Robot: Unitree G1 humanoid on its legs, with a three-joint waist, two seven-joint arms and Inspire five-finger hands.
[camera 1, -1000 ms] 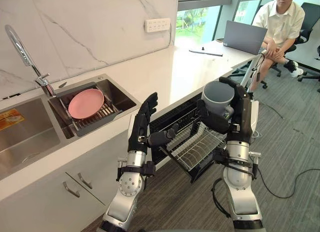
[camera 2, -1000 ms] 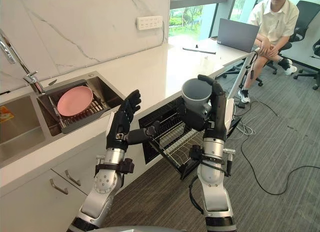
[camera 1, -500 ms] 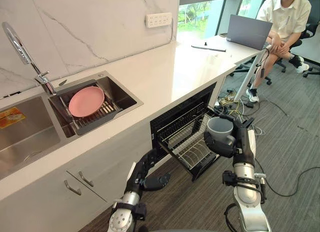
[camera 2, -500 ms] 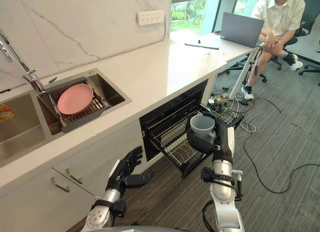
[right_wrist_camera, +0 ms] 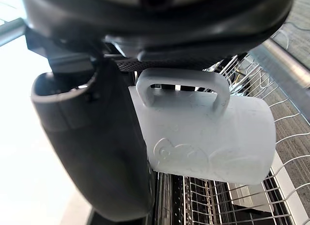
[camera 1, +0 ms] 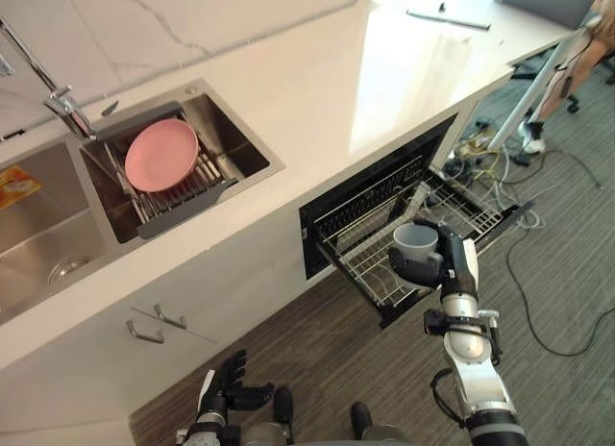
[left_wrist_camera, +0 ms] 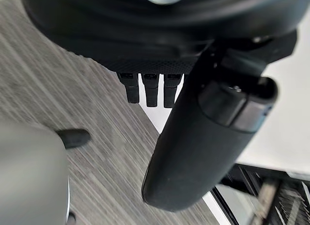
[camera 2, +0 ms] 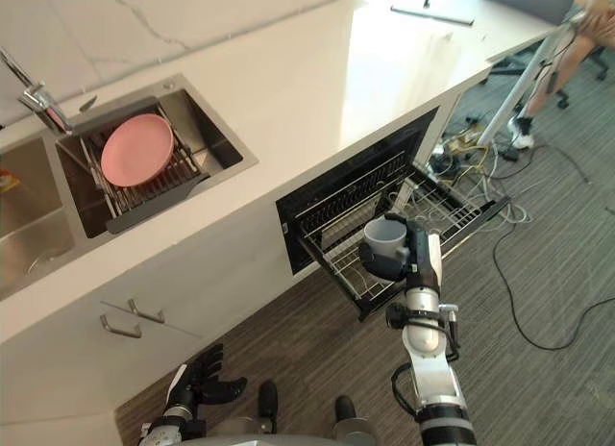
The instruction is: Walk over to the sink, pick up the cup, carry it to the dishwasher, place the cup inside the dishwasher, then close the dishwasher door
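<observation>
Pale stone counter runs across in front of me, with the sink and its pink plate off to my left. The dishwasher stands open below the counter's edge, its wire rack pulled out over the striped floor. As I judge it, the walk, the pickup and the carry are done. What is left is to set the cup down in the rack, let go, and shut the door. The cup is in my right hand, upright with its mouth facing up, just above the near part of the rack and not yet resting on the wires, as far as I can tell. My right forearm reaches forward nearly level. The thumb and fingers are wrapped round the cup's body, and its handle lies against my palm in the right wrist view. My left hand hangs low near the floor beside the cabinet front, fingers loose and spread, holding nothing.
</observation>
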